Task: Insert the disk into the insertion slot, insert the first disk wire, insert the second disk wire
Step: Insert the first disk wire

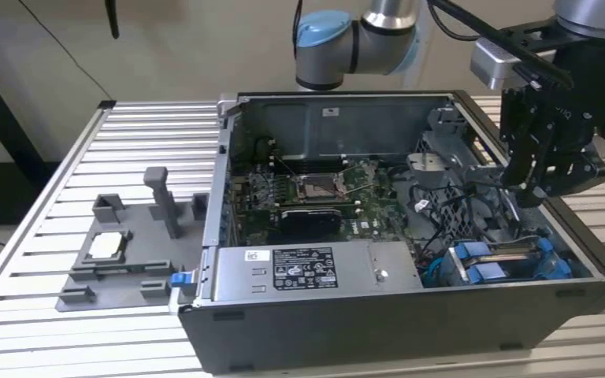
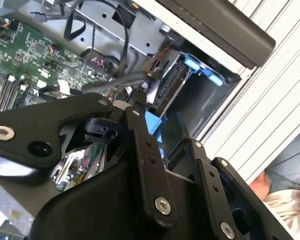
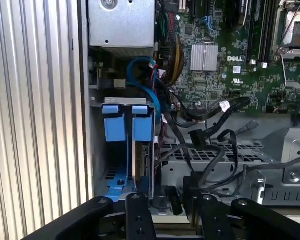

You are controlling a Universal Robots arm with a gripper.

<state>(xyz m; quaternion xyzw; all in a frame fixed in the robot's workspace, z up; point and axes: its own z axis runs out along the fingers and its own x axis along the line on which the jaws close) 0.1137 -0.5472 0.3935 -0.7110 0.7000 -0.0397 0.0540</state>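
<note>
Exterior view, pincer: My pincer (image 1: pixel 539 186) hangs over the open computer case (image 1: pixel 387 331). It is partly open, but I cannot tell if it has hold of something.
Exterior view, slot: The insertion slot (image 1: pixel 502 264) with its blue clips (image 1: pixel 473 252) lies below the pincer, well apart from it.
Exterior view, risk: The loose wires (image 1: pixel 460 197) lie just beside the pincer. I judge that one could hook on it.
Second wrist view, disk: Beyond the pincer's tip a dark socket face shows between the clips, so the disk (image 2: pixel 169 90) seems to me already seated in the slot.
Second wrist view, wire: A dark wire (image 2: pixel 112 82) reaches to the pincer's tip. I cannot say if it is touching or held.
Second wrist view, risk: If a plug meets the socket tilted, I think it could jam or go in only half.
First wrist view, slot: The slot stands ahead of the pincer, and the loose wires are tangled beside it, near the motherboard (image 3: pixel 230 75).
First wrist view, risk: A wire pulled tight could drag over the board.
</note>
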